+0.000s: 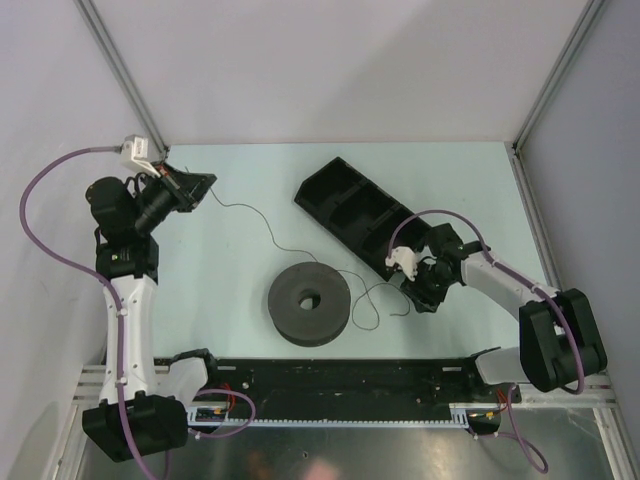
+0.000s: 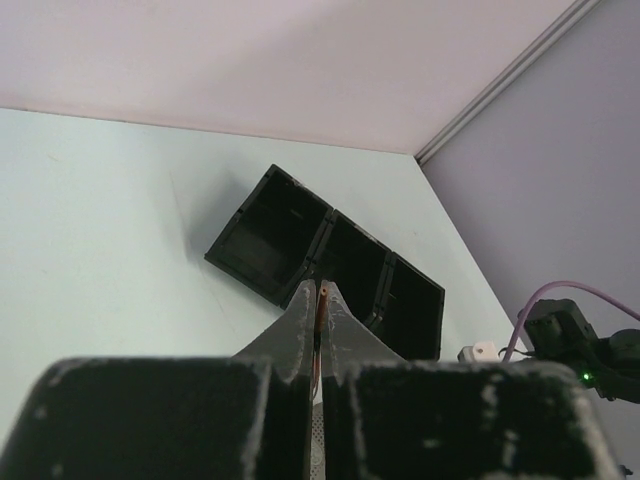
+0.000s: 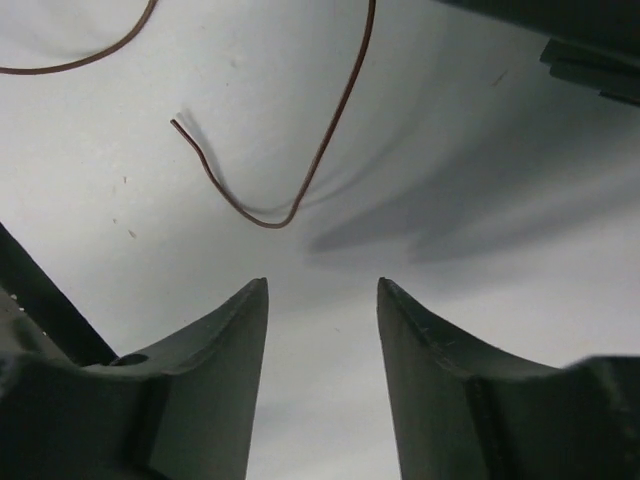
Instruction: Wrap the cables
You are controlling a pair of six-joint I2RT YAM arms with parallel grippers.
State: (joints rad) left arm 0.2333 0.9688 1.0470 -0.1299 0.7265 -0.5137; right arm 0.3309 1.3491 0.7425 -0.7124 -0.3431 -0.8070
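Note:
The cable [image 1: 272, 228] is a very thin dark wire that snakes across the table from the back left towards the right arm. My left gripper [image 1: 207, 186] is raised at the back left and shut on one end of it. That reddish end [image 2: 322, 310] shows pinched between the closed jaws [image 2: 321, 295]. My right gripper [image 1: 413, 298] hovers low over the table with its jaws apart and nothing between them [image 3: 322, 285]. The cable's other end [image 3: 330, 130] lies curled on the table just ahead of the right fingers [image 3: 245, 330].
A dark grey round spool [image 1: 309, 302] lies flat in the middle near the front. A long black tray with three compartments [image 1: 355, 215] sits diagonally at the back right, close behind the right gripper, and shows in the left wrist view [image 2: 270, 235]. Walls enclose the table.

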